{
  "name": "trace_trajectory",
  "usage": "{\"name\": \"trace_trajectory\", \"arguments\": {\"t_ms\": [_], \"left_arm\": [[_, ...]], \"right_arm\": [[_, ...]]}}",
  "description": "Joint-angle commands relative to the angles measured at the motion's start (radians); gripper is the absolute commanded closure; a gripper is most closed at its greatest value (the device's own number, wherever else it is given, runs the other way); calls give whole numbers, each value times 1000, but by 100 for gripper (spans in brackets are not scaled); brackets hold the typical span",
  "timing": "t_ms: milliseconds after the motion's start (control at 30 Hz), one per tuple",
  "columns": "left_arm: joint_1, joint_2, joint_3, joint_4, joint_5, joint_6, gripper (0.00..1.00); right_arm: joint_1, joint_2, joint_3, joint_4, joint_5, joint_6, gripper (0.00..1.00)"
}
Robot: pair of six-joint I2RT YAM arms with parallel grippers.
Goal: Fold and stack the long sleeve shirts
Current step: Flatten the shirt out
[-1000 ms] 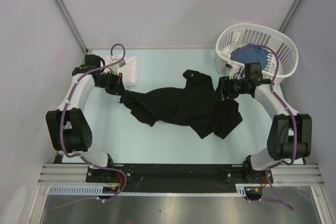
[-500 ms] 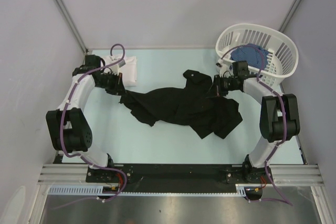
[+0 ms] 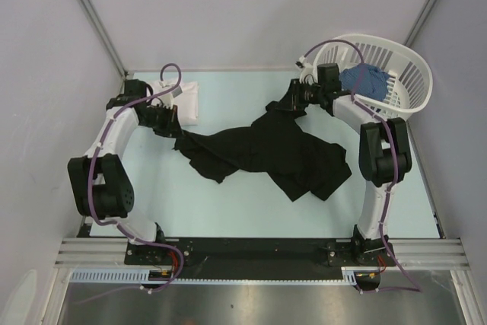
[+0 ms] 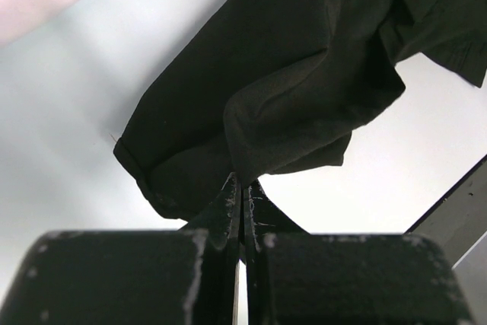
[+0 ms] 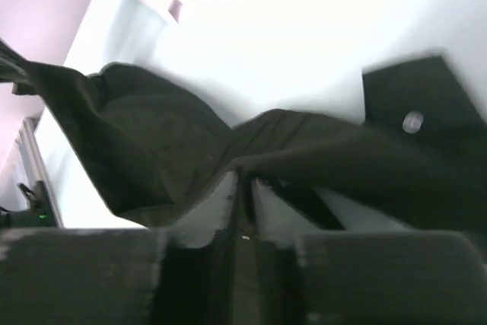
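Evidently left gripper and right gripper both clamp the black shirt, though blurred at right; white shirt half-hidden upper left.

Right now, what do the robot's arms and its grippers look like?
The left arm and right arm have smooth white links with chunky black joints. A thin purple cable loops along each. The left gripper and right gripper are black, each with two flat fingers scuffed whitish at the edges.

Pinches a ridge of black shirt in the right gripper. Shows 1 white button at right, above a pale table.
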Motion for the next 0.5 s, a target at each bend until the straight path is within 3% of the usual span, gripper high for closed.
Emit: {"name": "trace_trajectory", "arguments": {"t_ms": [0, 33, 133, 300, 467], "left_arm": [[2, 21, 5, 31, 20, -19, 100], [2, 23, 5, 32, 20, -20, 100], [4, 33, 16, 31, 25, -14, 100], [4, 53, 40, 26, 31, -3, 100], [5, 64, 49, 20, 34, 3, 100]], "right_arm": [[-11, 25, -3, -47, 5, -39, 60], [-18, 7, -25, -55, 3, -45, 50], [-57, -49, -62, -127, -10, -88, 39], [-116, -133, -141, -293, -17, -180, 37], [-132, -158, -221, -336, -1, -270, 41]]}}
